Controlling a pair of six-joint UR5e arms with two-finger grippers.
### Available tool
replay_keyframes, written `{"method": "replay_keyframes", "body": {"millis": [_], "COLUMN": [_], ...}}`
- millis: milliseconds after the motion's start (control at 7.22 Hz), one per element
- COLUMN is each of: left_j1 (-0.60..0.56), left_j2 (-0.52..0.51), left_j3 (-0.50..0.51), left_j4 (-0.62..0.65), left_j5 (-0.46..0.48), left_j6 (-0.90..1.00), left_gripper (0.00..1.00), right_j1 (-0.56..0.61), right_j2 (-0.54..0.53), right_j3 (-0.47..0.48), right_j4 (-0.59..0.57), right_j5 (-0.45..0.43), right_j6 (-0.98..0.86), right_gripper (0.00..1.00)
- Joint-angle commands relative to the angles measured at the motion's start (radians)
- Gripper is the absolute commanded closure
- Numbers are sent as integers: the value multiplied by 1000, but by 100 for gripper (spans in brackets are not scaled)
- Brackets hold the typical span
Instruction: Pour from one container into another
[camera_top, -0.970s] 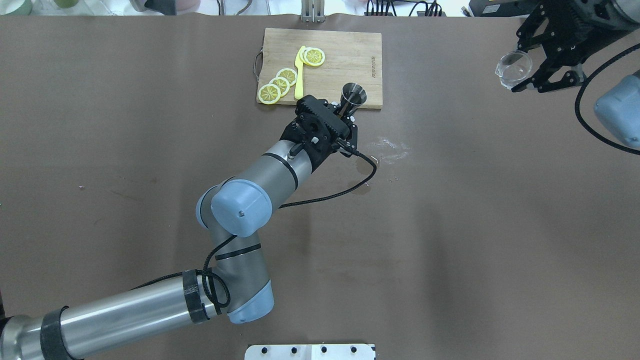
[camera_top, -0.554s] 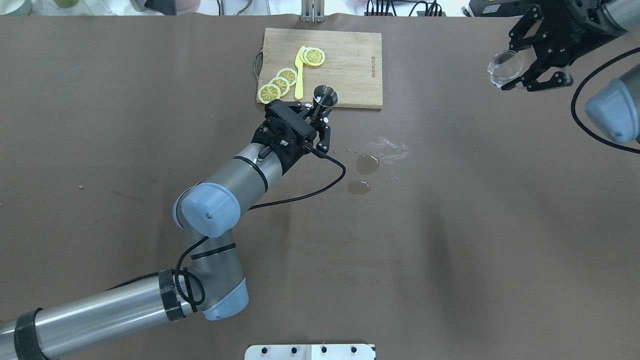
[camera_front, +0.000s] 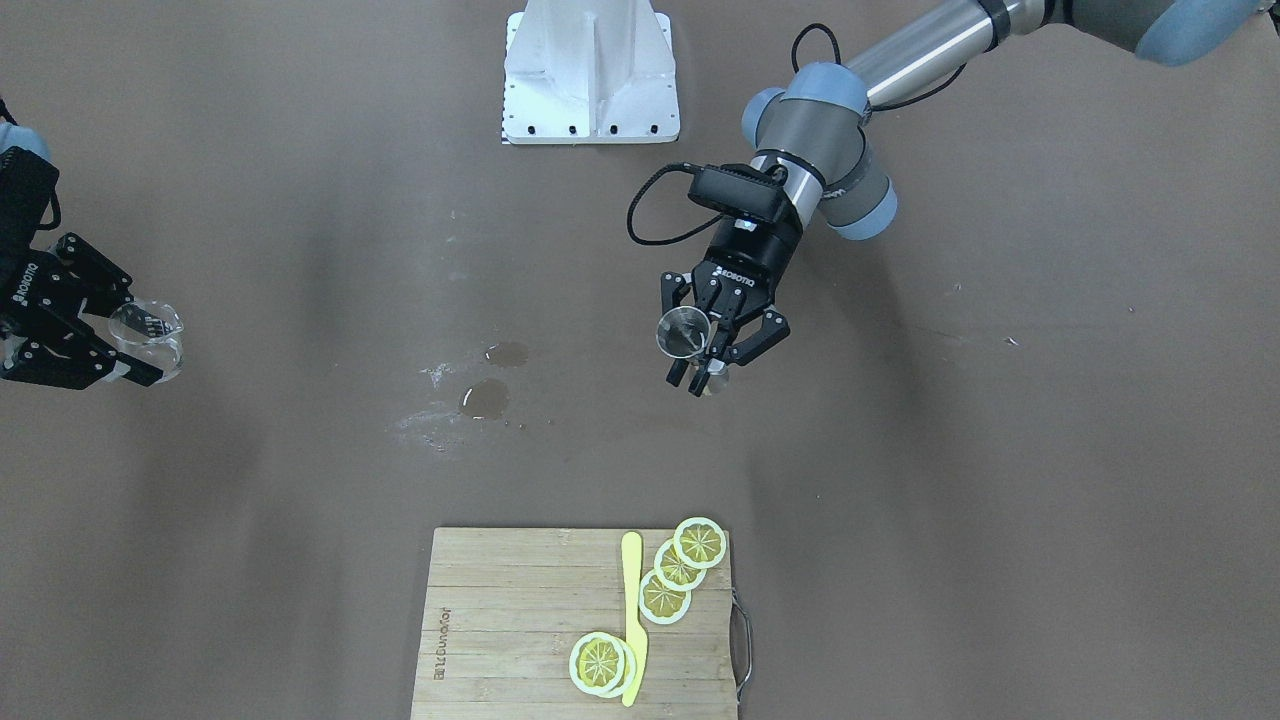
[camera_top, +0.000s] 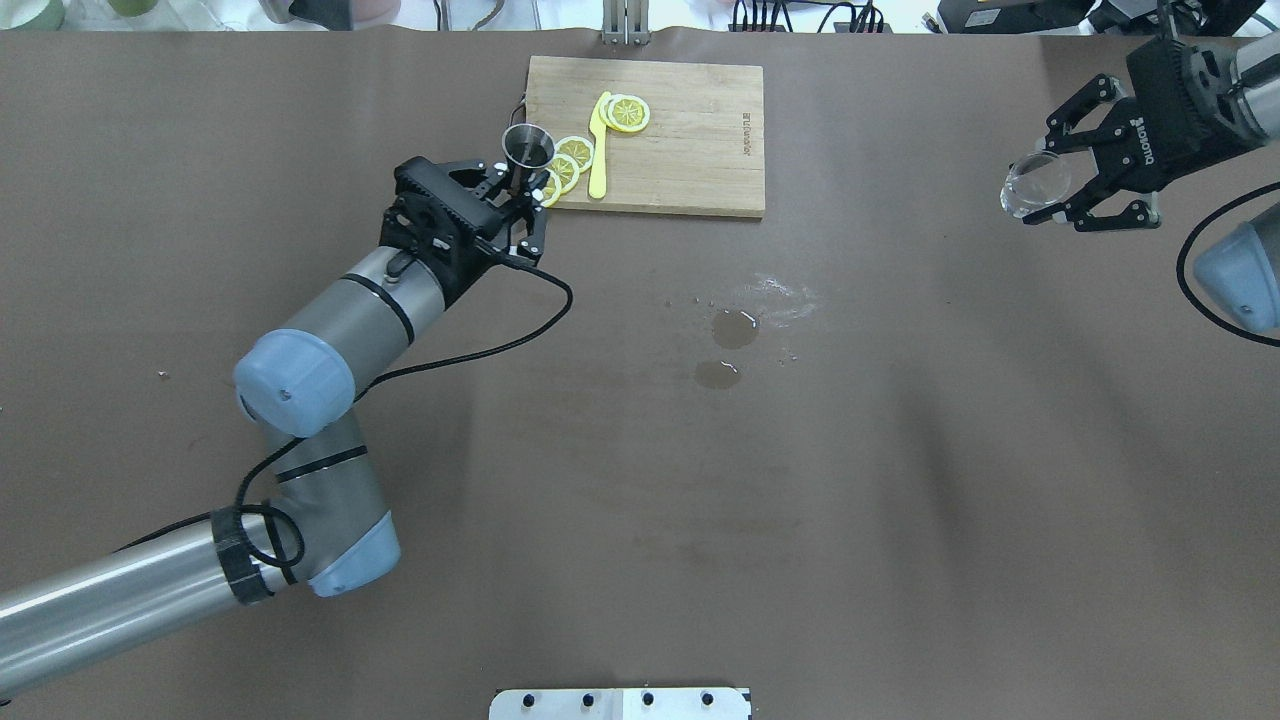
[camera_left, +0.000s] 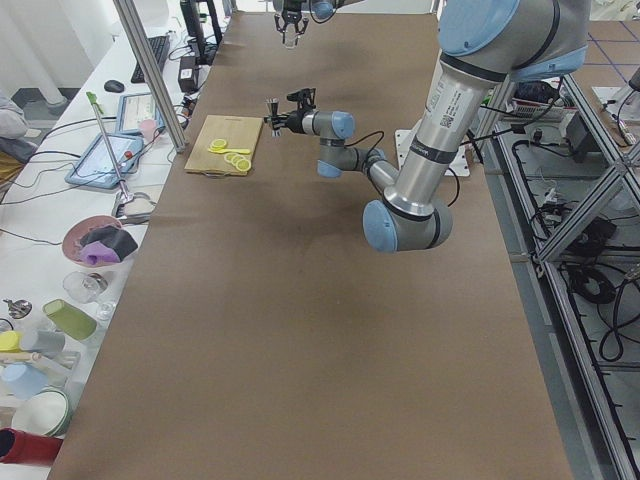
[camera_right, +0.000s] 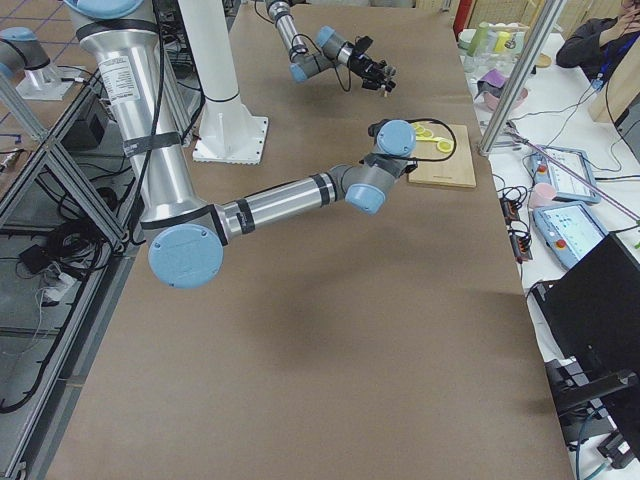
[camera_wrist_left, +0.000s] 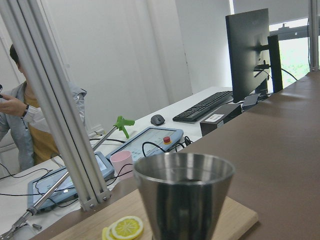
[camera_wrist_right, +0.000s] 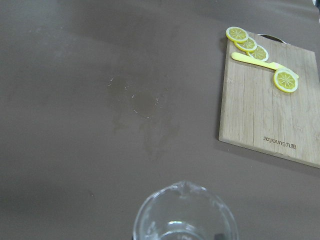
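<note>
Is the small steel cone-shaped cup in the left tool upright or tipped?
Upright. The small steel cone-shaped cup shows a level rim in the left wrist view, and its open mouth faces up in the overhead view.

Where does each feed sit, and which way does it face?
Front-facing: across the table, facing the robot's base; left gripper, holding the jigger, on view's right.
Overhead: behind the robot, looking forward and down; right gripper holds the beaker.
Exterior left: table's end; left arm near.
Exterior right: opposite end; right arm near.
Left wrist: level, over jigger's rim; robot unseen.
Right wrist: downward, over beaker's rim.
Shared: both top views show cutting board, spill.
</note>
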Motion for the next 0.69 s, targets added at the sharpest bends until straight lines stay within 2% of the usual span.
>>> {"method": "replay_keyframes", "body": {"millis": [0, 139, 277, 416, 554], "left_j1": [-16, -20, -19, -19, -20], "left_j2": [144, 254, 366, 449, 479], "left_j3": [-89, -148, -151, -75, -10], "left_j4": [-41, -45, -154, -360, -537], "left_j5": [-11, -34, -37, -40, -36], "left_j6": [0, -1, -3, -3, -5], "left_gripper": [100, 100, 100, 100, 100], "right_j1": [0, 0, 0, -1, -3], "right_j2": [-33, -38, -38, -36, -30], "right_j3": [-128, -187, -246, -271, -305], "right_j4": [292, 414, 523, 573, 621], "right_j5": [7, 7, 5, 1, -4], "right_j6": [139, 197, 231, 248, 250], "right_gripper": [100, 100, 100, 100, 100]}}
